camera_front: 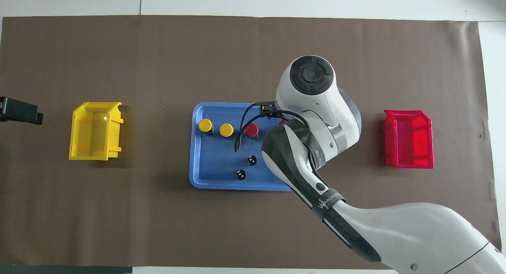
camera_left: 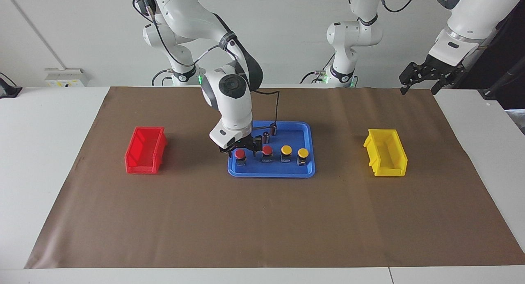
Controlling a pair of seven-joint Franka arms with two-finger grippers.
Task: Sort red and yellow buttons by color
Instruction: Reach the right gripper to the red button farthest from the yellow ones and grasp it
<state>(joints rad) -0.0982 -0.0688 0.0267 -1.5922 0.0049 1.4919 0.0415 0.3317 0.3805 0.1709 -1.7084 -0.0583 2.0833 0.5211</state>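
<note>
- Plainly, in the facing view nothing is sorted yet: the red bin [camera_left: 145, 150] and the yellow bin [camera_left: 385, 152] both look empty, and all four buttons stand in a row in the blue tray [camera_left: 271, 173].
- The right gripper [camera_left: 241, 149] is low over the tray, its fingers still above the end red button [camera_left: 240, 154], not yet around the cap. The fingers stand apart; they do not press the button yet, and it sits on the tray, not lifted.
- Just beside the gripper, toward the left arm's end, come the second red button [camera_left: 267, 150], then the two yellow buttons [camera_left: 286, 149] and [camera_left: 303, 153]. Two dark cylinders [camera_left: 273, 129] stand close by in the tray, nearer to the robots than the row.
- The left gripper [camera_left: 422, 78] waits, raised over the mat's corner at its own end, fingers spread and holding nothing.
- From overhead, the right arm covers its own gripper and nearly all of the end red button. The second red button [camera_front: 252, 129] and the yellow ones [camera_front: 226, 129], [camera_front: 205, 125] show clear of it.
- The left gripper [camera_front: 19, 110] shows as a dark tip at the edge.
- All four buttons are left to move.
</note>
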